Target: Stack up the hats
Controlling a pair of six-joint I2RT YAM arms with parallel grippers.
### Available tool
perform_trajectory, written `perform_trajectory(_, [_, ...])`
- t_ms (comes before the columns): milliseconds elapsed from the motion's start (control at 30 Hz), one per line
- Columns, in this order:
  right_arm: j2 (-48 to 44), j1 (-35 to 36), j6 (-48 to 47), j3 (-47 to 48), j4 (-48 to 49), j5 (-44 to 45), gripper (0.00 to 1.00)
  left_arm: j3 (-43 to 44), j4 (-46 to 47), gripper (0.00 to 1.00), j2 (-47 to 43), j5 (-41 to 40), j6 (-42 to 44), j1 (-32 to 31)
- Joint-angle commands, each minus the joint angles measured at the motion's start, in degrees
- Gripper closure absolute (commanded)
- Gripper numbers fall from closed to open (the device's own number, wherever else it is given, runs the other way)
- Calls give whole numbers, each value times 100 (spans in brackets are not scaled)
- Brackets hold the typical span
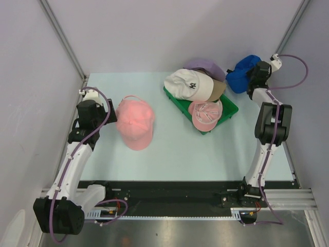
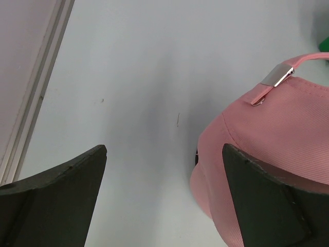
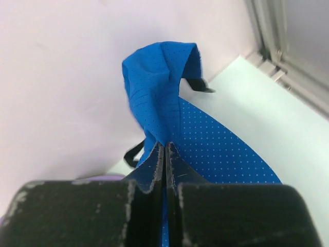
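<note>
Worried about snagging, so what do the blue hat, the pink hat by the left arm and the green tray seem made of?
Blue hat: thin matte fabric, probably synthetic, peppered with tiny perforations and folding limply. Pink hat: matte woven cloth, perhaps cotton twill, fine ribbing visible; its buckle is shiny metal. Green tray: likely rigid plastic, uniform colour.

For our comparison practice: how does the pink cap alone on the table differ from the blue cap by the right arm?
The pink cap lies free, crown up and rounded; the blue cap is pinched in the shut right gripper, its fabric bunched. Pink is plain twill; blue is perforated. Both are soft caps.
</note>
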Motion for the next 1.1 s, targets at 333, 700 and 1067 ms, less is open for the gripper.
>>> perform_trajectory(333, [-2755, 368, -1102, -1883, 808, 953, 100, 179, 140, 0, -443, 193, -5, 17])
perform_trajectory(700, [-5242, 1667, -1919, -3289, 571, 1409, 100, 231, 8, 0, -716, -454, -119, 17])
perform_trajectory(1067, [-6412, 3758, -2061, -3476, -114, 1182, 100, 275, -10, 0, -1014, -324, -234, -71])
